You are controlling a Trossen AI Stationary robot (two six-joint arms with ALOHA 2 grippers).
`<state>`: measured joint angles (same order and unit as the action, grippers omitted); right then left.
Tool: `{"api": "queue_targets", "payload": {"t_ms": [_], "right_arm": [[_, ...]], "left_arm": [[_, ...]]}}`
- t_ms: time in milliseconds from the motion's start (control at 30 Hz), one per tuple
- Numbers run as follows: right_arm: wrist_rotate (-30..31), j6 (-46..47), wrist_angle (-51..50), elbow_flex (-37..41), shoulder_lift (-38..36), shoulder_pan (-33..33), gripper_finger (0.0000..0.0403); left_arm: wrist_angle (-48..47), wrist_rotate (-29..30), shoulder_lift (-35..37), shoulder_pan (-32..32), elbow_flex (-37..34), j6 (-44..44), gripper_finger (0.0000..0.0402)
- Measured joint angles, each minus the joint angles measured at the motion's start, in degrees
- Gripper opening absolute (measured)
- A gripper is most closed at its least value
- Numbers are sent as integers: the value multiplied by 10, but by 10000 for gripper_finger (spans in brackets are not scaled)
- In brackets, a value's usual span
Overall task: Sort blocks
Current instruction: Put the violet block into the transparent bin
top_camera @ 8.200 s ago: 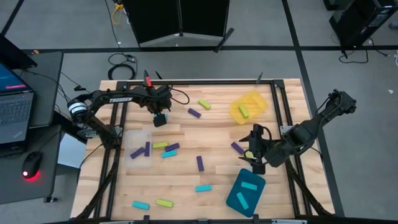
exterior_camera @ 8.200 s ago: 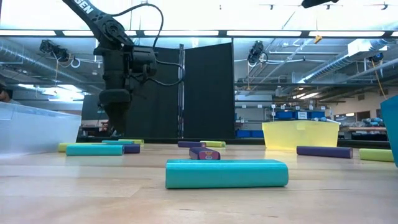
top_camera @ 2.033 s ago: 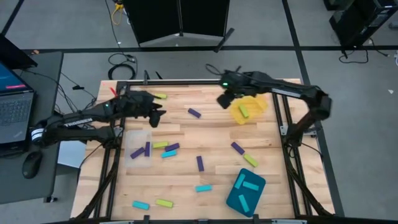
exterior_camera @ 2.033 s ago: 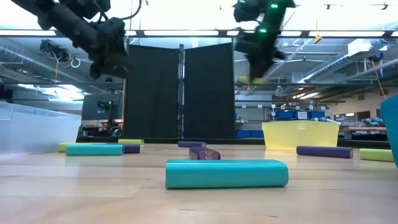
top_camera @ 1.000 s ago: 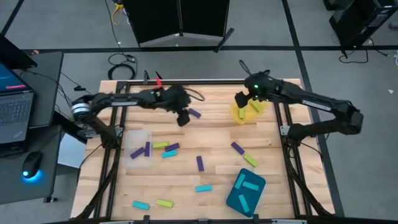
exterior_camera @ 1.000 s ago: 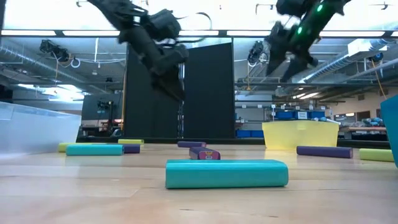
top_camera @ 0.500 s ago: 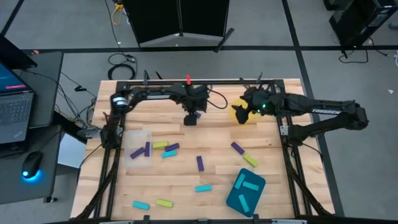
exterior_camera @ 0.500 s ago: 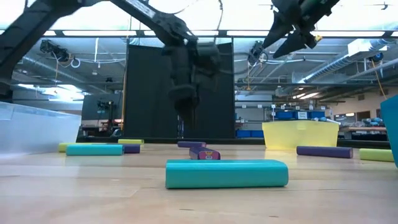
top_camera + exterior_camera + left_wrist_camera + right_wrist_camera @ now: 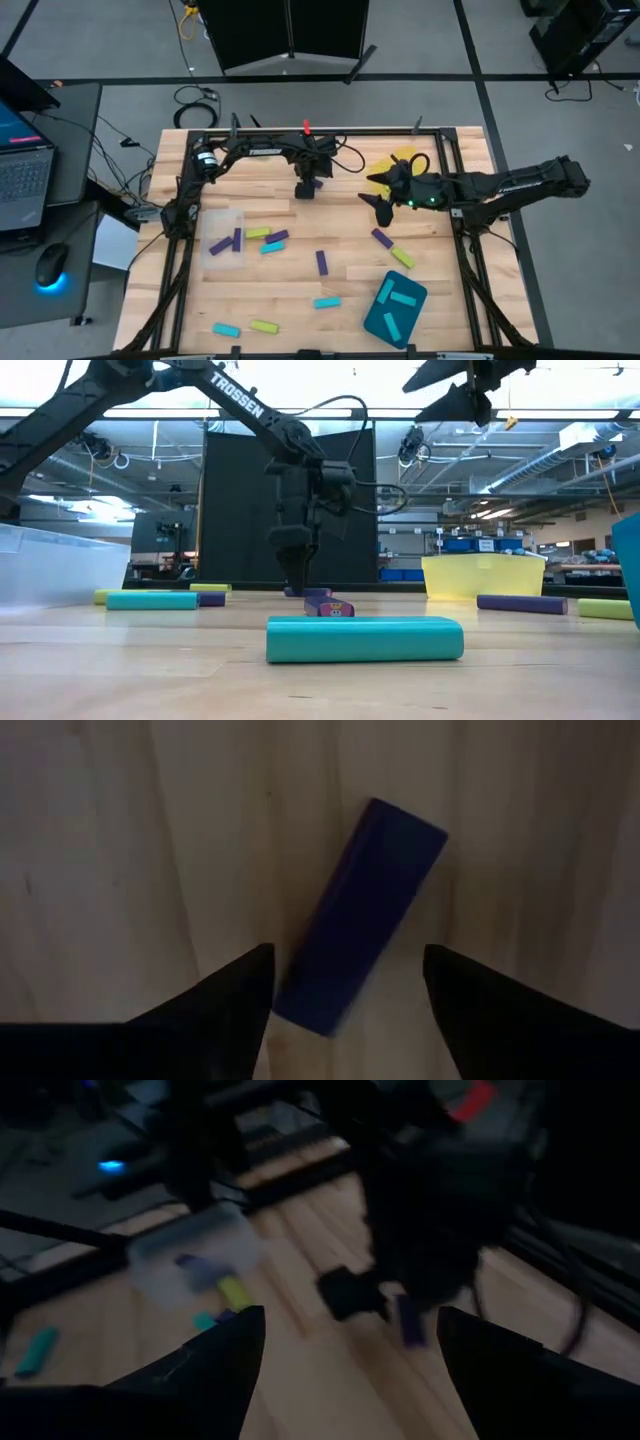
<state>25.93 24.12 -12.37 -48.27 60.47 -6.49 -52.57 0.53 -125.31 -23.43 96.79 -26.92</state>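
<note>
Purple is the colour of the block lying between the spread fingers of the left gripper, which stands just above it near the far edge of the worktop, about midway along. The jaws are wide and hold nothing. In the left wrist view the bar sits skewed across the gap, its near end closer to one finger than the other. Judgement: the step in hand is the pick of this block. To do it well the wrist should turn until the fingers face the bar's long sides, the gap should be centred on its middle, and the descent should finish before the jaws close; a closure on the skew would likely spin or push the bar away.

Right gripper hovers high above the worktop beside the yellow tray at the far right, fingers apart and empty. It should stay clear of the left arm, which works close by.

Remaining blocks are scattered: two purple ones in the clear tray toward the left edge, a yellow-green, a purple and a cyan one just beside that tray, a purple one near the centre, a purple and a yellow-green one toward the right edge, cyan and yellow-green ones along the near edge, and three cyan ones in the teal tray at the near right. Sorting is judged well short of complete
</note>
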Motion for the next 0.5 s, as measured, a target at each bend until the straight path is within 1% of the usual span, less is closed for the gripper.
{"api": "queue_targets", "payload": {"t_ms": [300,433,467,500], "right_arm": [[2,-18,44,2,0,-44,300],[2,-18,50,2,0,-53,297],[5,-18,51,2,0,-55,296],[11,-18,51,2,0,-58,295]], "left_arm": [[10,-4,-18,-8,2,17,165],[10,-3,-19,-9,3,19,109],[10,-3,-19,-8,3,19,100],[9,-4,-19,-8,3,19,100]]}}
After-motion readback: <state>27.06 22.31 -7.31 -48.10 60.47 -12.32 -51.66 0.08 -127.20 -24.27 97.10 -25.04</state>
